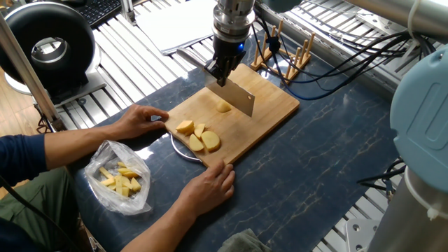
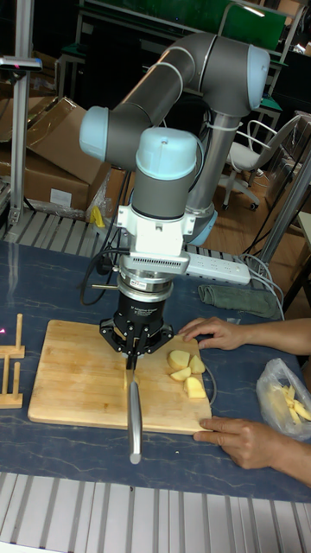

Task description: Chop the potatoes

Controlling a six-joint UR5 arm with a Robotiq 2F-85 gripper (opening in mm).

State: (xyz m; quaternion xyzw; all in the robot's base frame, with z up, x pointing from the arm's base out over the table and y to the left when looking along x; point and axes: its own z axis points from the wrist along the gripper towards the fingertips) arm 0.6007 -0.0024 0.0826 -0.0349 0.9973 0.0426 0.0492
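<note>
Potatoes [image 1: 198,136] lie clustered at the near end of the cutting board [image 1: 269,105], with one small piece [image 1: 223,106] alone just beside the cleaver [image 1: 236,94]. Gripper [image 1: 222,72] is clamped on the cleaver handle. Recommend centring the blade over the lone piece and descending vertically, clear of both steadying hands [image 1: 143,120]. No legible markings observed

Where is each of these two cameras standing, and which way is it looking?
Fixed view: high up beside the person, looking down across the board; shows the claw gripping a knife, and part of a pale blue robot joint at right.
Tall fixed view: low at the table's opposite edge, facing the whole arm.
Both show the board, potatoes, bag and the person's hands.
</note>
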